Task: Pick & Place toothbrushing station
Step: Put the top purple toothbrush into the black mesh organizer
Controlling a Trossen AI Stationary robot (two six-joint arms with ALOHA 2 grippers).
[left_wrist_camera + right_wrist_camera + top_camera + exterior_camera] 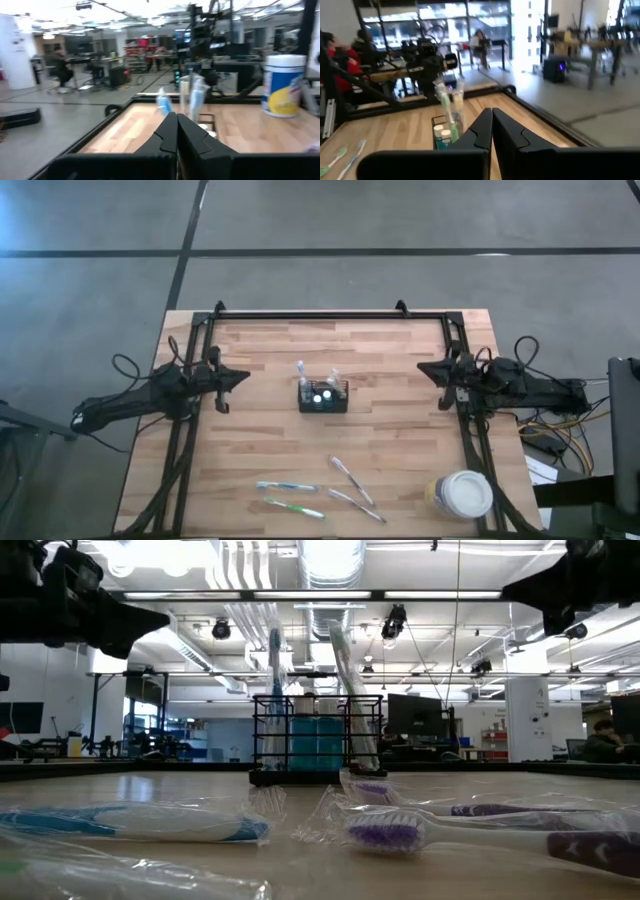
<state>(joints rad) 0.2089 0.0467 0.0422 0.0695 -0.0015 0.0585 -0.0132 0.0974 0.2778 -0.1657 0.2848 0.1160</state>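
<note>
The black wire-mesh caddy (323, 397) stands on its base at the middle of the table. Two wrapped toothbrushes (301, 371) stick up out of it, and two white-capped tubes (322, 393) sit inside. Several wrapped toothbrushes lie flat near the front edge, among them a blue one (285, 486), a green one (294, 507) and a purple-white one (350, 478). My left gripper (246, 377) hovers shut to the left of the caddy and points toward it. My right gripper (421, 367) hovers shut to the caddy's right. Both are well clear of it.
A large canister with a white lid (464, 494) stands at the front right corner. A black frame (330, 316) runs along the table's far edge and down both sides. Bare wood lies between the caddy and the loose toothbrushes.
</note>
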